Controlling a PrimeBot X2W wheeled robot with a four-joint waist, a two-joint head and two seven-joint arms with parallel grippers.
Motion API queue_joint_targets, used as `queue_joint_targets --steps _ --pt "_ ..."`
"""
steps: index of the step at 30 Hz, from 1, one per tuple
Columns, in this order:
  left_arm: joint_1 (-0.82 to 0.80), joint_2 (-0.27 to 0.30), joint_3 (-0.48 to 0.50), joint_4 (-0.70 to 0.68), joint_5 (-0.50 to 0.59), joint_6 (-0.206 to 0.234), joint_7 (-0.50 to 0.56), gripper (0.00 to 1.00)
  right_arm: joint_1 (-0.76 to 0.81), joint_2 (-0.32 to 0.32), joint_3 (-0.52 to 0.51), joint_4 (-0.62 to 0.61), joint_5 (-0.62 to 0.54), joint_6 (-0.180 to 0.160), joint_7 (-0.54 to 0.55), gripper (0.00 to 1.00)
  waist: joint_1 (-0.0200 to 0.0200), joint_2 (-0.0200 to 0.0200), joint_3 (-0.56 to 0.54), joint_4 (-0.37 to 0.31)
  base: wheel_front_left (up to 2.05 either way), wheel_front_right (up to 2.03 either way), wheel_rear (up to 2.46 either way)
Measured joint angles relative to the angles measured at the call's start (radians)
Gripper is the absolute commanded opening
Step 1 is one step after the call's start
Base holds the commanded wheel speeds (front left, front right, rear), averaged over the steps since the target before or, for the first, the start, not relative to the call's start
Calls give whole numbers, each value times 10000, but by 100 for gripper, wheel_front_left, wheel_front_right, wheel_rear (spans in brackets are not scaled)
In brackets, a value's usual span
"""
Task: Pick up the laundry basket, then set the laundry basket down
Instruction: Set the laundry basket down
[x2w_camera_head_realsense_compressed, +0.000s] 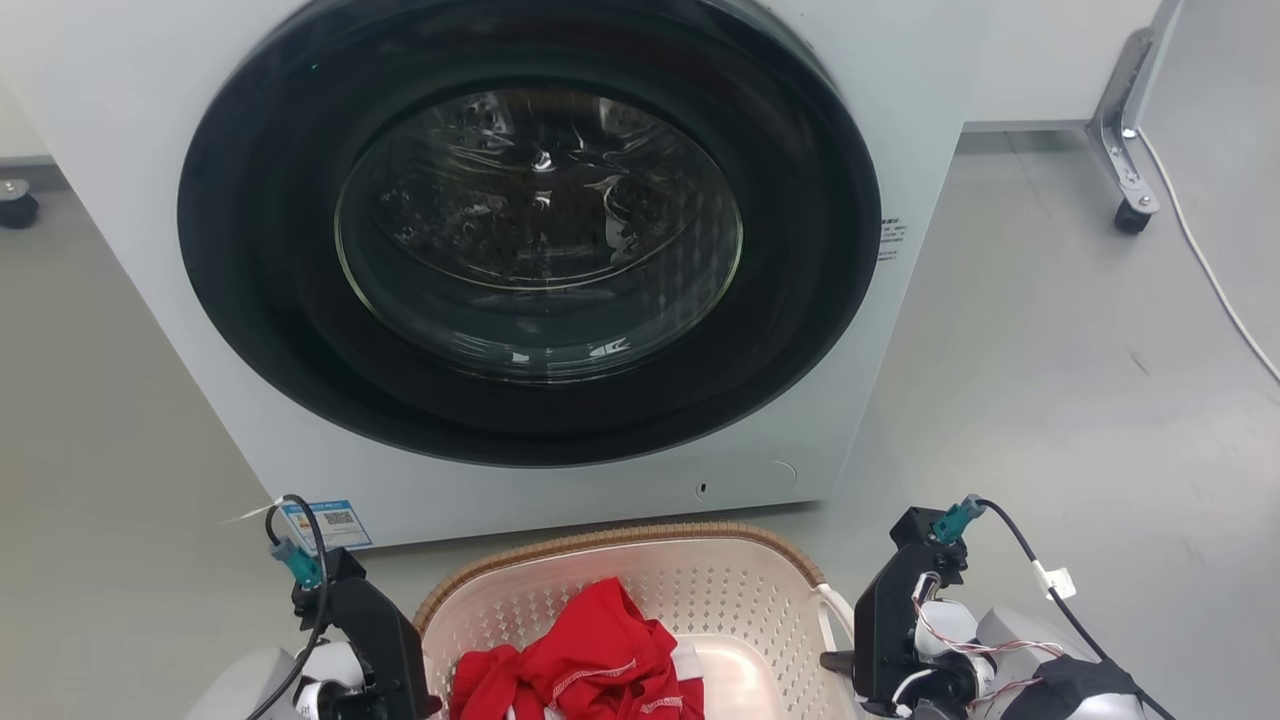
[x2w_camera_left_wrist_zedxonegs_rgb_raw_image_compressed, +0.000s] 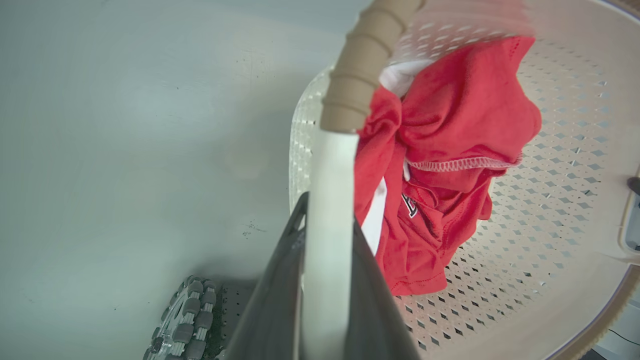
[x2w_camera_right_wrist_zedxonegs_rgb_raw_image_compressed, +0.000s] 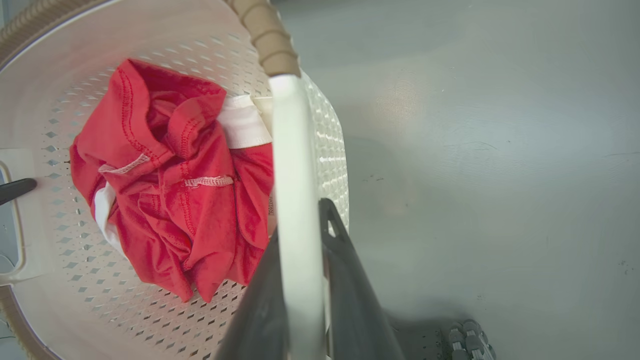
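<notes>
The laundry basket (x2w_camera_head_realsense_compressed: 620, 540) is cream-white and perforated with a brown woven rim, and sits low in the head view just in front of the washing machine. A crumpled red garment (x2w_camera_head_realsense_compressed: 590, 650) lies inside it. My left gripper (x2w_camera_left_wrist_zedxonegs_rgb_raw_image_compressed: 327, 215) is shut on the basket's white left handle (x2w_camera_left_wrist_zedxonegs_rgb_raw_image_compressed: 327, 170), which runs up between its two dark fingers. My right gripper (x2w_camera_right_wrist_zedxonegs_rgb_raw_image_compressed: 300, 225) is shut the same way on the white right handle (x2w_camera_right_wrist_zedxonegs_rgb_raw_image_compressed: 295, 150). In the head view the left gripper (x2w_camera_head_realsense_compressed: 400, 680) and right gripper (x2w_camera_head_realsense_compressed: 860, 655) flank the basket. Whether the basket is off the floor I cannot tell.
The white washing machine (x2w_camera_head_realsense_compressed: 900, 150), with its dark round door (x2w_camera_head_realsense_compressed: 530, 230) closed, stands right behind the basket. Grey floor lies to both sides. A caster on a metal bracket (x2w_camera_head_realsense_compressed: 1132, 212) and a white cable (x2w_camera_head_realsense_compressed: 1210, 270) are at the far right. The robot's base wheel (x2w_camera_left_wrist_zedxonegs_rgb_raw_image_compressed: 185, 320) is below.
</notes>
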Motion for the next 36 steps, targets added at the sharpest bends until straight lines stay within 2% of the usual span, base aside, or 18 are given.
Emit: queue_joint_targets --steps 13,27,36 --pt "-40 134 -201 -468 105 0 -905 0 -107 -213 253 -525 -107 -2 -780 0 0 0 1018 -39 0 0 0" --pt "-236 290 -435 -884 397 0 -2303 0 -453 -276 497 -832 -464 -4 -2130 0 2 1 2925 -13 0 0 0" --pt "-771 295 -451 -934 872 -2 -3561 0 -892 -286 506 -895 -573 -4 -3122 0 2 1 4401 3 0 0 0"
